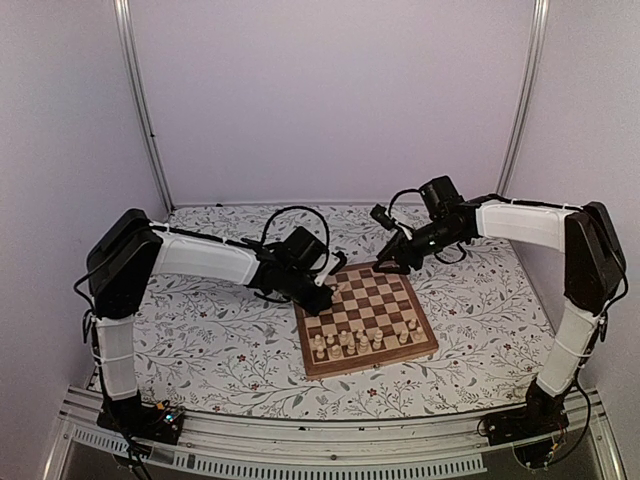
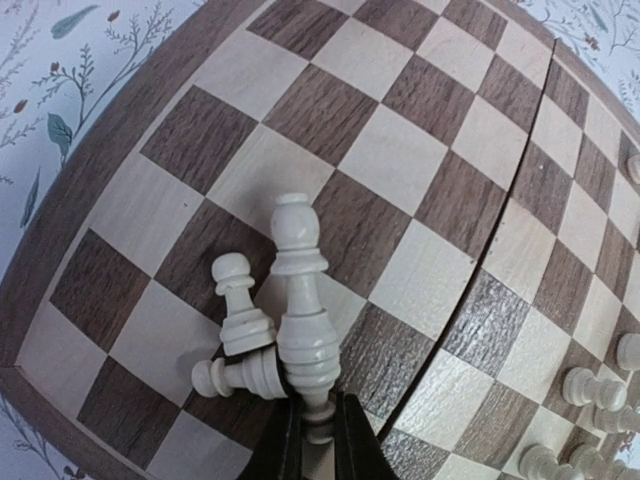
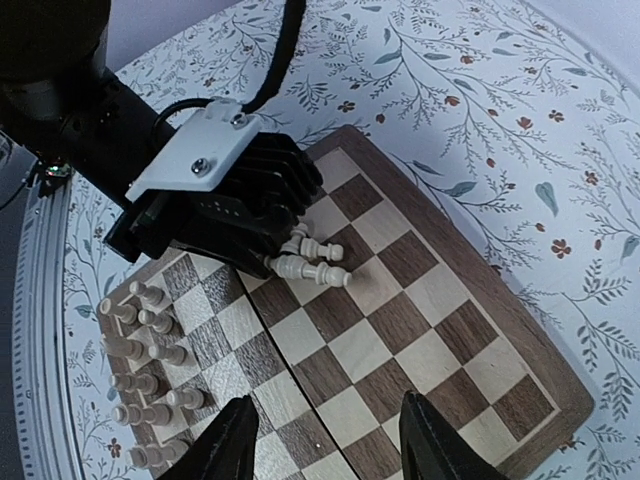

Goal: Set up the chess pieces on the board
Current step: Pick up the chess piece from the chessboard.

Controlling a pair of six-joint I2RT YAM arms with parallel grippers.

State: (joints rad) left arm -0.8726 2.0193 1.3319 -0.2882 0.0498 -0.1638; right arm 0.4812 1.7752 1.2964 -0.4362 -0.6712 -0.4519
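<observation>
Left gripper is pinching a tall cream piece at bottom centre, a pawn leaning beside it; right gripper is hovering spread above the board

Checkered board, skewed, near table's near edge. Cream chess pieces crowd its near rows; tilted tall piece and two pawns sit leftward.

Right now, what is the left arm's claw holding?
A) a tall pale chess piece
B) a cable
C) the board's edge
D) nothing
A: the left gripper pinches the base of a tall pale chess piece over the board.
</observation>
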